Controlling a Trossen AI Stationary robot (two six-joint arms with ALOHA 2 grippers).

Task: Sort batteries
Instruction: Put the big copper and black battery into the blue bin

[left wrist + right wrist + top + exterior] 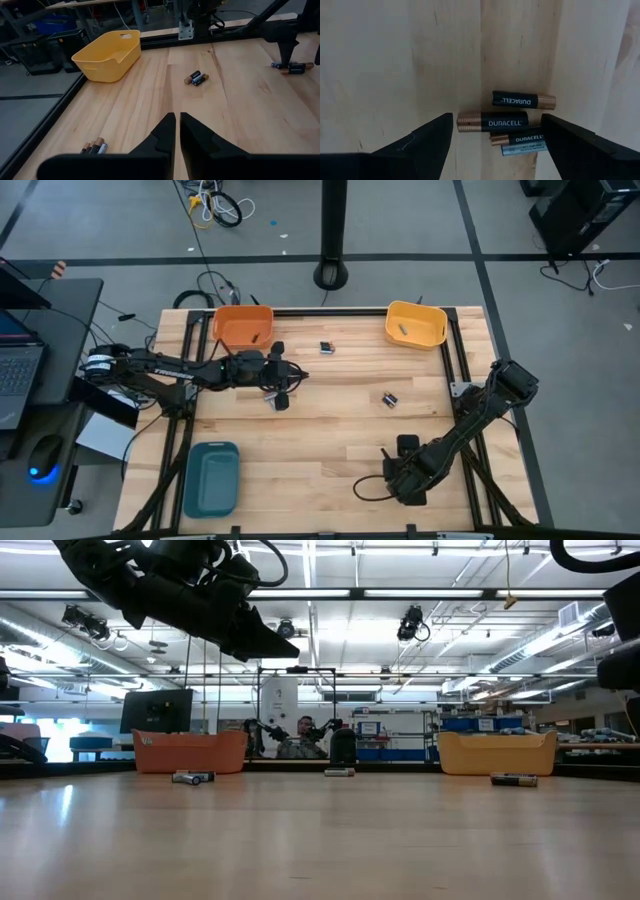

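Observation:
Batteries lie in small clusters on the wooden table. One cluster of several batteries (507,122) sits between the open fingers of my right gripper (496,117), which points down near the table's near right part (400,470). Other clusters lie mid-table (389,398) (196,78) and toward the far edge (326,347) (94,146). My left gripper (175,131) is shut and empty. It hovers level above the table in front of the orange tray (243,326) and points toward the table's right. The yellow tray (415,324) holds one small dark item.
A teal tray (210,478) stands at the near left corner, with the orange and yellow trays along the far edge. Black frame rails (455,350) border the table. A side desk with a laptop (20,365) stands left of the table. A person (300,732) sits far behind it.

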